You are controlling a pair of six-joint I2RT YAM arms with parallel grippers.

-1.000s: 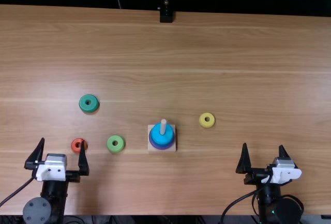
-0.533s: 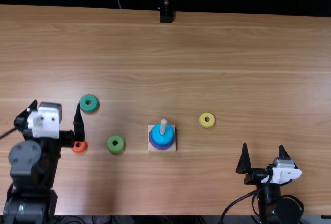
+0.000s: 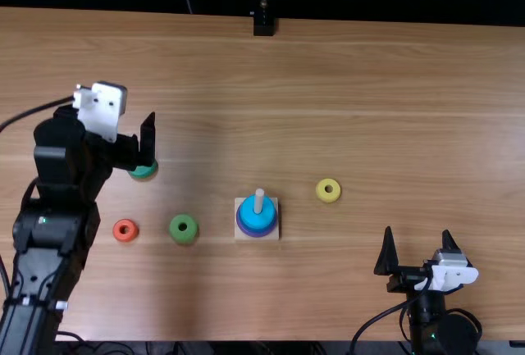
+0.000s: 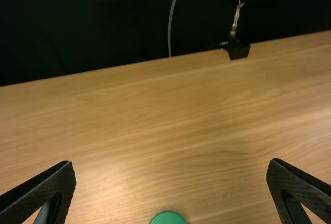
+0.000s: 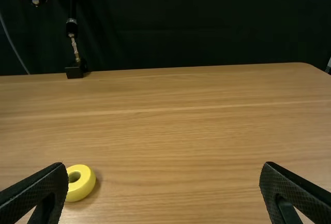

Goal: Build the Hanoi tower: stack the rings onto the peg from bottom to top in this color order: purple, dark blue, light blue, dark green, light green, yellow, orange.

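OK, we've L end effector (image 3: 115,115) open by dk green ring (image 3: 143,172), R end effector (image 3: 418,230) open; lt blue ring (image 3: 257,220) is round peg (image 3: 259,200); yellow ring (image 3: 328,198), lt green ring (image 3: 183,238) & orange ring (image 3: 125,238) on table (image 3: 369,84).

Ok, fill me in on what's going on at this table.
A robot is partway through building a ring tower. The stack on the peg is topped by the light blue ring. The left gripper is open and empty near the dark green ring, probably the next one to go on. The light green ring, orange ring and yellow ring lie loose on the table. The right gripper is open too, holding nothing.
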